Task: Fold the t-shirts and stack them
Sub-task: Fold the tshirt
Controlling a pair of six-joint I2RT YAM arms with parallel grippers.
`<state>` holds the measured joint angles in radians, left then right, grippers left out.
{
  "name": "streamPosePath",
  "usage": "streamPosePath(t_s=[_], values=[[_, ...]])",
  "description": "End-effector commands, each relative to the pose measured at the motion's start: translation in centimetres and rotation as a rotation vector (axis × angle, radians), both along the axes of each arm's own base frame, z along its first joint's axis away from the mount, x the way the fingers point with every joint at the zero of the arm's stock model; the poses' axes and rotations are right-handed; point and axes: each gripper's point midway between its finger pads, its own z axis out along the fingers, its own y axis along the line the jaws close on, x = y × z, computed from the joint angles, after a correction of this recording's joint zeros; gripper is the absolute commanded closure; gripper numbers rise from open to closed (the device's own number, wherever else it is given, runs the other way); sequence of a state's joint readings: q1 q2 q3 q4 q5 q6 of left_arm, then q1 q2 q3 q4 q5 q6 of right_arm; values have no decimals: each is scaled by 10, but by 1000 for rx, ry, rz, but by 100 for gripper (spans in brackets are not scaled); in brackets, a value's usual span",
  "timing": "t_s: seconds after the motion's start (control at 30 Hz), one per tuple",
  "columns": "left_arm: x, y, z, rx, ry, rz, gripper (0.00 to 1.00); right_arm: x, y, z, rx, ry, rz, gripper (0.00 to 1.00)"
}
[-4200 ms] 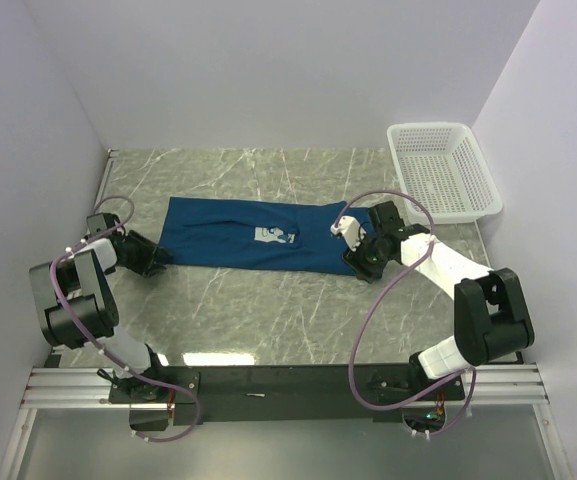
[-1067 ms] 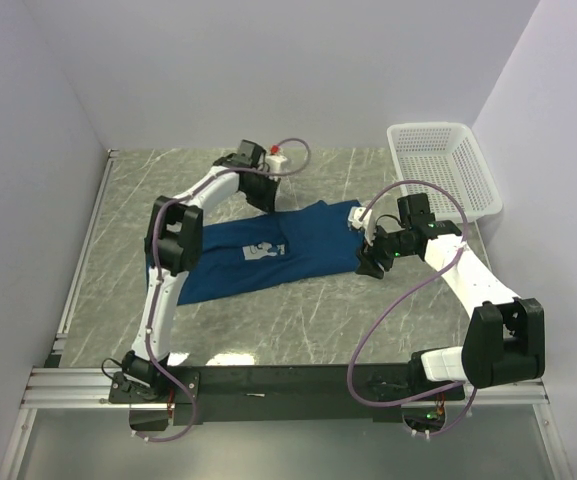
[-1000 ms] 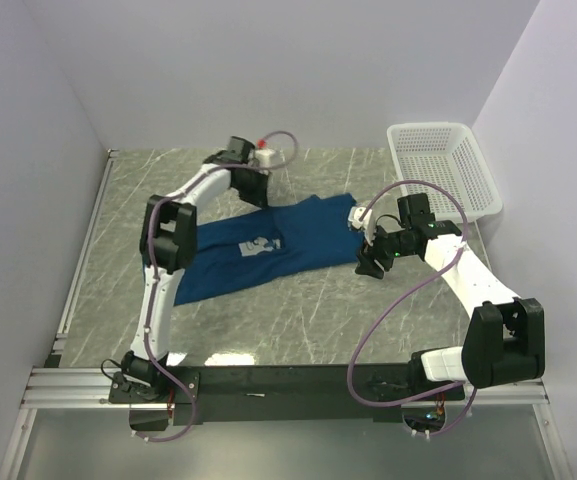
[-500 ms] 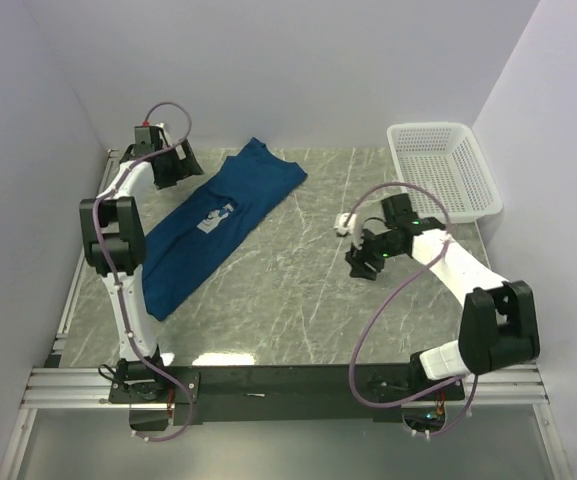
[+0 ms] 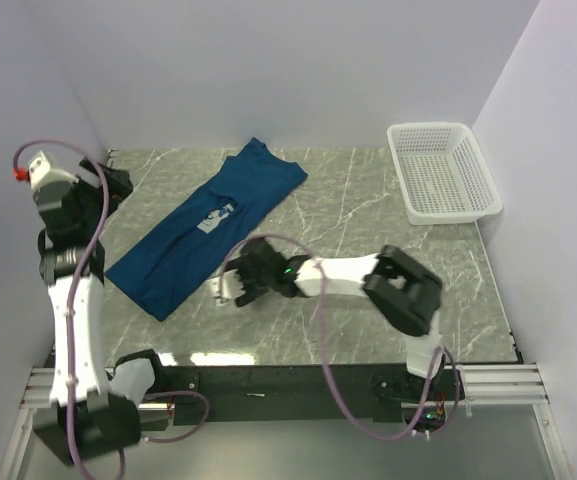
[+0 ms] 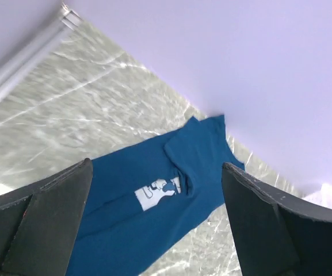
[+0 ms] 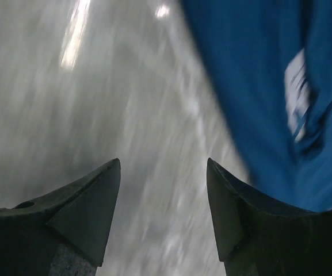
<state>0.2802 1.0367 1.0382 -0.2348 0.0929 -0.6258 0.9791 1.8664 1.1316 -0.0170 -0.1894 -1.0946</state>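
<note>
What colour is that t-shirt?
The t-shirt is royal blue with a pale print; clearest in left wrist view.

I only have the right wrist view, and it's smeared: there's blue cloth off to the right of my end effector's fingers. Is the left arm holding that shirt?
Observer: No. The left end effector is open and empty, raised at the far left of the table.
Operator: Then how does it lie?
Observer: The t-shirt lies on the table as a long diagonal strip, from near left to the far middle, print up.
Operator: And the basket?
Observer: The white basket sits in the far right corner, well apart from the t-shirt.
</note>
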Motion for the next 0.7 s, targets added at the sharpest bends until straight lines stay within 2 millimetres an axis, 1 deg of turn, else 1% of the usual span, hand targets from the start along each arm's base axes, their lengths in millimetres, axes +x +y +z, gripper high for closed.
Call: streamPosePath(t_s=[0.0, 0.03, 0.07, 0.1, 0.13, 0.17, 0.23, 0.33, 0.37, 0.4, 0.43, 0.47, 0.5, 0.53, 0.57, 0.6, 0.63, 0.67], values=[[-34, -6, -25, -38, 74, 25, 0, 21, 67, 33, 142, -235, -60, 32], [-43, -3, -26, -13, 84, 41, 1, 21, 83, 25, 154, -250, -57, 32], [-49, 0, -26, 7, 90, 60, 0, 18, 92, 24, 168, -260, -54, 32], [-60, 0, -25, 21, 95, 72, 1, 15, 101, 21, 172, -271, -55, 32], [-64, -1, -22, 39, 92, 69, 1, 10, 116, 14, 171, -274, -39, 32], [-68, 0, -22, 49, 94, 73, 1, 9, 123, 10, 166, -276, -39, 32], [-76, -2, -17, 69, 89, 67, 1, 14, 136, 1, 157, -285, -54, 33], [-82, -5, -13, 90, 95, 51, 1, 19, 140, -10, 133, -273, -62, 36], [-81, -6, -14, 96, 99, 38, 1, 18, 138, -13, 125, -269, -45, 37], [-82, -8, -15, 98, 102, 24, 1, 17, 137, -15, 115, -266, -36, 43], [-82, -9, -16, 101, 108, 19, 1, 15, 131, -20, 101, -261, -29, 48], [-83, -10, -17, 103, 115, 13, 0, 11, 128, -22, 94, -252, -14, 56], [-83, -10, -18, 102, 117, 8, 0, 8, 126, -23, 89, -241, -3, 79], [-83, -13, -20, 100, 117, -5, 1, 3, 119, -27, 77, -230, 6, 90], [-83, -14, -20, 99, 113, -13, 1, -1, 116, -26, 80, -218, 22, 95], [-83, -15, -21, 96, 115, -17, 1, -3, 112, -19, 85, -212, 29, 100], [-83, -17, -21, 97, 113, -30, 1, -9, 101, -26, 60, -194, 34, 100], [-83, -18, -22, 96, 114, -36, 1, -11, 94, -25, 49, -182, 33, 100]])
